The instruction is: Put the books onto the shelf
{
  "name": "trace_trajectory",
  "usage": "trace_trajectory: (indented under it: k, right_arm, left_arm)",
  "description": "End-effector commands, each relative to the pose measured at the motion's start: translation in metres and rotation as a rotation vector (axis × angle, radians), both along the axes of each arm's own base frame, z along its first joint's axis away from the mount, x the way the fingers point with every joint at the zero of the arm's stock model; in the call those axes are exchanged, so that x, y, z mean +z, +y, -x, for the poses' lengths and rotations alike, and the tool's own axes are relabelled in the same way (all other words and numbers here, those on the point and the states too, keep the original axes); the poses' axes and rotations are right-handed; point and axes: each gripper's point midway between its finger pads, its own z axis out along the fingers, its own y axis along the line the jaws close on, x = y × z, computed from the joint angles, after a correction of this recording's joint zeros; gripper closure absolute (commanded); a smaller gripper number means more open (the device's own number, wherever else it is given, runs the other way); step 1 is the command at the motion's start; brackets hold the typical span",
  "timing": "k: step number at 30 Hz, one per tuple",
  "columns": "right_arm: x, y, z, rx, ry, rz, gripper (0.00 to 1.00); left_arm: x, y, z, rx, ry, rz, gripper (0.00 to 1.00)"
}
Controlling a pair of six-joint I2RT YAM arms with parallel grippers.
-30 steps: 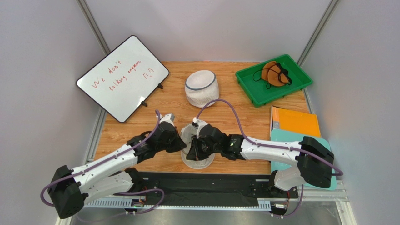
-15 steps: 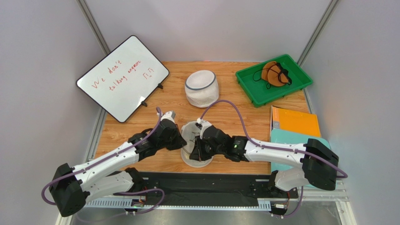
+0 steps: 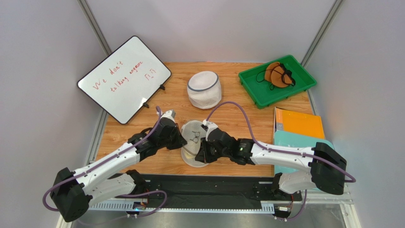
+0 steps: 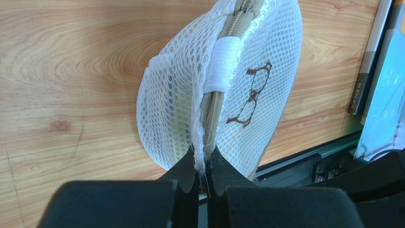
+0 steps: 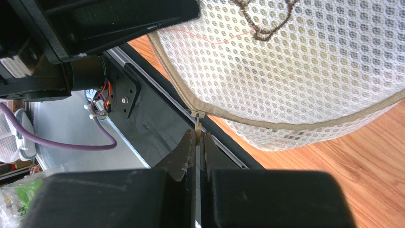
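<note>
The orange book [image 3: 300, 124] and the teal book [image 3: 290, 140] lay flat and overlapping at the 3 o'clock edge of the desk [image 3: 237, 118], the teal one nearer the arm bases, both well apart from the pincers. Toward 6 o'clock, a white mesh bag [image 3: 192, 140] with a brown embroidered mark was held tilted up on edge between the two arms. The left pincer [image 4: 203, 164] was clamped shut on the bag's rim beside its tan zipper, at the bag's 9 o'clock side. The right pincer [image 5: 198, 142] was pinched shut on the zipper pull [image 5: 197, 129], at the bag's 4 o'clock side. A second white mesh bag [image 3: 204, 90] stood at 12 o'clock. A whiteboard [image 3: 124, 78] with red writing leaned at 10 o'clock, and a green tray [image 3: 266, 93] holding a brown strapped item [image 3: 278, 74] sat at 2 o'clock.
</note>
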Motion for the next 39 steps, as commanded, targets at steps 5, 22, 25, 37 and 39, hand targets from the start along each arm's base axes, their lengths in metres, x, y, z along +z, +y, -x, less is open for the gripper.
trace_trajectory:
  k: [5, 22, 25, 37, 39]
  right_arm:
    - [0.009, -0.001, 0.004, 0.007, 0.008, -0.012, 1.00]
    - [0.031, 0.022, -0.001, 0.025, -0.008, -0.090, 1.00]
    - [0.032, 0.025, -0.003, 0.027, -0.012, -0.089, 1.00]
    - [0.033, 0.037, -0.004, 0.045, -0.001, -0.097, 1.00]
    - [0.032, 0.037, -0.003, 0.047, 0.001, -0.095, 1.00]
  left_arm:
    - [0.019, -0.004, -0.026, -0.031, -0.103, -0.013, 1.00]
    - [0.042, -0.024, -0.030, -0.126, -0.104, 0.002, 0.21]
    - [0.044, -0.010, -0.022, -0.088, -0.108, 0.002, 0.20]
    - [0.012, -0.003, 0.009, -0.067, -0.016, 0.040, 0.25]
    - [0.012, -0.010, 0.010, -0.080, -0.022, 0.066, 0.29]
